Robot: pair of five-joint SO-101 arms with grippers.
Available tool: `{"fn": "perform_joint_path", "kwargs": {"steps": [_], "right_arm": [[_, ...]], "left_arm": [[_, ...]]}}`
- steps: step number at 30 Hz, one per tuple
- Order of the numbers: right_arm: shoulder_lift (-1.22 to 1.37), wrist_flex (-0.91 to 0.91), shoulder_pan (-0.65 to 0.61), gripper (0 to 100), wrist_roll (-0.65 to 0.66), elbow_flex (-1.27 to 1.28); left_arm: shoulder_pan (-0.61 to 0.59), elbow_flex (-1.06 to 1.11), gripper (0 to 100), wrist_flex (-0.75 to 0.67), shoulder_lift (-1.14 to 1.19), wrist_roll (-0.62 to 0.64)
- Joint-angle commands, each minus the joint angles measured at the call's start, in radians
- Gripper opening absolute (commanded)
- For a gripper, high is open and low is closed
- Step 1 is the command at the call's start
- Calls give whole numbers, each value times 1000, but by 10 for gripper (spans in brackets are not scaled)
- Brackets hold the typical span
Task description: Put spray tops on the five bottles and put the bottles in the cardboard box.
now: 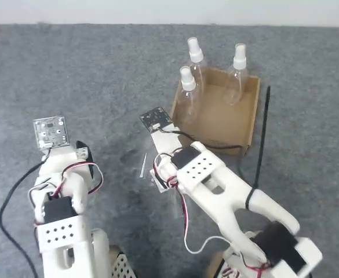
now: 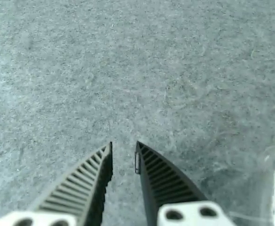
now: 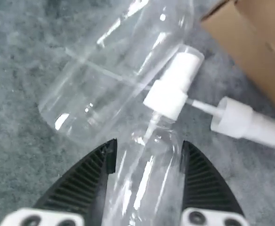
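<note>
Between the fingers of our right gripper [image 3: 147, 143]: capped bottle [image 3: 146, 188], not yet clamped, low over the bench [image 2: 128, 70].
Long axis: straight out from the fingers, spray head farthest.
Alongside: bare bottle [image 3: 109, 70] on its side; loose spray top [image 3: 247, 125] near.
Cardboard box [image 1: 253, 116]: just beyond, three standing bottles [image 1: 188, 92] inside; we judge our right arm nearer.
Left gripper [image 2: 124, 155]: fingers narrowly apart, empty.

Grey, felt-like tabletop [image 1: 99, 75] spread beneath everything, meeting a pale wall [image 1: 157, 11] along the far edge
</note>
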Motion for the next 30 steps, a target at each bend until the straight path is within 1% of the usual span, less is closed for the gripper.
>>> {"fn": "perform_joint_path", "kwargs": {"steps": [1, 13, 15, 19, 21, 23, 27, 30], "right_arm": [[38, -42, -8, 161, -11, -44], [50, -16, -4, 162, -3, -37], [47, 8, -4, 192, -3, -38], [50, 21, -2, 303, -3, -37], [50, 22, -2, 318, -3, -37], [50, 22, -2, 310, -3, -35], [47, 50, -2, 236, 3, -34], [48, 50, -2, 206, 78, -31]], "left_arm": [[-5, -5, 77, -25, -11, -3], [-5, -5, 77, -25, -11, -3], [-5, -5, 77, -25, -11, -3], [-5, -5, 77, -25, -11, -3], [-5, -5, 77, -25, -11, -3], [-5, -5, 77, -25, -11, -3], [-5, -5, 77, -25, -11, -3], [-5, -5, 77, -25, -11, -3]]}}
